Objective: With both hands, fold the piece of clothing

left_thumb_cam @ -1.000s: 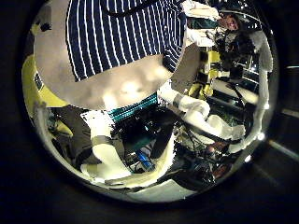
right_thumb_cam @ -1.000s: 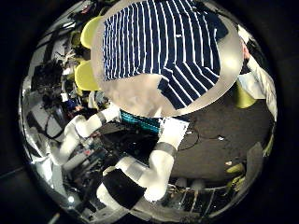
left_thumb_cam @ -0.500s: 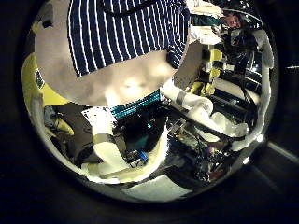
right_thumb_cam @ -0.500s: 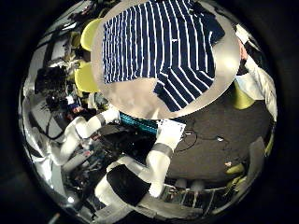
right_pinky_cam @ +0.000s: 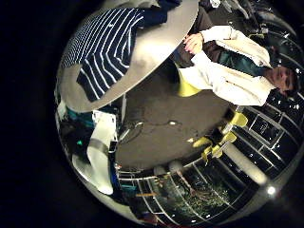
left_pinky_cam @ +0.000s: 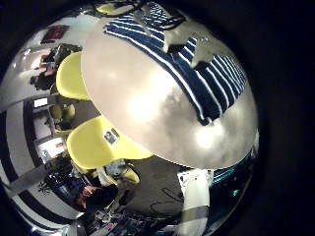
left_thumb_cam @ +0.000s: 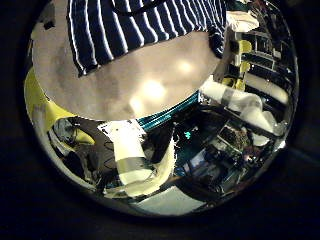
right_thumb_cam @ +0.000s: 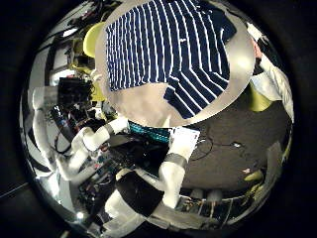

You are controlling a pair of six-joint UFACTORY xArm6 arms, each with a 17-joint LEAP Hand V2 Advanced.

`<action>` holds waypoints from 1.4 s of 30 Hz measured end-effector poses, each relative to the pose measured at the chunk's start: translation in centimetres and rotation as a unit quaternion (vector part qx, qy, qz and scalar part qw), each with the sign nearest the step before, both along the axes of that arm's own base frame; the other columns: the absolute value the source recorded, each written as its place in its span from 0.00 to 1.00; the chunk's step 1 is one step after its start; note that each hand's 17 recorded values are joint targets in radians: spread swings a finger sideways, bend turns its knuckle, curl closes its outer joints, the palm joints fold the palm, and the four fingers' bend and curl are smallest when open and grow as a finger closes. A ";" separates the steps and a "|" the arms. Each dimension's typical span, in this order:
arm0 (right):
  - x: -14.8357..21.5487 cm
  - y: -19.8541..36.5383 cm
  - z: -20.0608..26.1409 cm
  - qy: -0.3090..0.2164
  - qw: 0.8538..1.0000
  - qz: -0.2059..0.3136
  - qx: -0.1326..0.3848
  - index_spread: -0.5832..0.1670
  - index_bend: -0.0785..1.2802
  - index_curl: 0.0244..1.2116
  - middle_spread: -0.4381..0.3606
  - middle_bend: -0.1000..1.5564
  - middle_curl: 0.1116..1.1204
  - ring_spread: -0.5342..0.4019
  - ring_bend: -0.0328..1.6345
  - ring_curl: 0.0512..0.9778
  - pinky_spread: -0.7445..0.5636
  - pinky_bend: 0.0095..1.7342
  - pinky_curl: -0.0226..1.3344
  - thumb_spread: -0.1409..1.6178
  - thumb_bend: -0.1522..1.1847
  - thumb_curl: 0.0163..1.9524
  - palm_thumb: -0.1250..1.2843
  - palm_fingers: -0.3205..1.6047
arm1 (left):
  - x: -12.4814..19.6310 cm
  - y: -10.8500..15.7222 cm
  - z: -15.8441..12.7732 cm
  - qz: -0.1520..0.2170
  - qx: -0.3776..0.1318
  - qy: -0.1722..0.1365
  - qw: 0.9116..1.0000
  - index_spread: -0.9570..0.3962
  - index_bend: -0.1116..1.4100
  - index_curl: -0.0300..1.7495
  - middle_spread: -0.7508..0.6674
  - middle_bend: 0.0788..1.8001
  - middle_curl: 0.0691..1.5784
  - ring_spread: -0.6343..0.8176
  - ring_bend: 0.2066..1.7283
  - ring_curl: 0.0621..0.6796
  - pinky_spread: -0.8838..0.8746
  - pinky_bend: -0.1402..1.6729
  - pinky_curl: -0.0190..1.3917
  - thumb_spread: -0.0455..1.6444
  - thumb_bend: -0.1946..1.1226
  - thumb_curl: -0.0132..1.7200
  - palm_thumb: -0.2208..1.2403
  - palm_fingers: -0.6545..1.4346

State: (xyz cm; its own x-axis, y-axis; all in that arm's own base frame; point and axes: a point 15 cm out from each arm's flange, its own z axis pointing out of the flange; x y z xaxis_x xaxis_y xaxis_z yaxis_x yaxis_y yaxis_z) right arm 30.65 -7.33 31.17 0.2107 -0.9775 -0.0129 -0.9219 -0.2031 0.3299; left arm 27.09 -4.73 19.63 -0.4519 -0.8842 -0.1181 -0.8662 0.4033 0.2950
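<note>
A striped shirt lies spread flat on a round table, sleeves out, covering the part of the top away from the arms' base. Both palms look down on it from well above. The left palm views show the same shirt beyond a bare stretch of the table. In the right little finger side view the shirt lies on the table too. Fingers of my left hand show in the left little finger side view, but no fingers of my right hand show in any view. Nothing touches the cloth.
White arm links rise from the base beside the table's near rim. Two chairs stand against the table's edge. Dark floor surrounds the table, with shelving and cluttered equipment further out.
The left thumb side picture has shifted and the table fills more of it, so that palm has moved. The right thumb side picture is nearly the same. The shirt lies as before.
</note>
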 end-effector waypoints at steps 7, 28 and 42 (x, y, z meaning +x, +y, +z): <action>0.0 0.3 0.1 0.001 1.000 -0.004 -0.004 0.25 0.18 0.21 0.56 0.18 0.24 0.70 0.34 0.18 0.83 0.29 0.18 0.72 0.10 0.12 0.20 0.27 | 0.9 -0.1 -1.9 -0.010 0.001 -0.011 1.000 0.67 0.18 0.19 0.70 0.07 0.19 0.65 0.35 0.21 0.68 0.34 0.27 0.57 0.12 0.18 0.26 0.35; -0.7 0.1 0.5 0.007 1.000 -0.008 -0.003 0.27 0.18 0.21 0.56 0.18 0.24 0.70 0.34 0.19 0.84 0.28 0.19 0.74 0.10 0.12 0.22 0.27 | 3.7 -2.7 -3.5 0.000 0.034 -0.032 0.999 0.54 0.22 0.25 0.33 0.37 0.38 0.18 0.53 0.38 0.28 0.45 0.30 0.63 0.16 0.21 0.53 0.77; -0.9 -0.1 0.0 0.012 1.000 -0.003 -0.005 0.27 0.18 0.21 0.56 0.19 0.24 0.68 0.35 0.20 0.83 0.27 0.19 0.76 0.12 0.13 0.30 0.30 | 6.3 -3.0 -0.1 0.004 0.041 -0.048 0.998 0.30 0.36 0.44 0.16 0.45 0.56 0.11 0.73 0.68 0.15 0.69 0.45 0.66 0.17 0.28 0.72 0.82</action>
State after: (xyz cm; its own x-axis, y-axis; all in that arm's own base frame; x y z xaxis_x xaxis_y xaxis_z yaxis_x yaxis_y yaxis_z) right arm 29.75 -7.42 31.18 0.2053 -0.9787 -0.0088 -0.9151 -0.1951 0.3529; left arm 33.39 -7.77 19.57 -0.4274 -0.8738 -0.2321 -0.8955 0.3740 0.2413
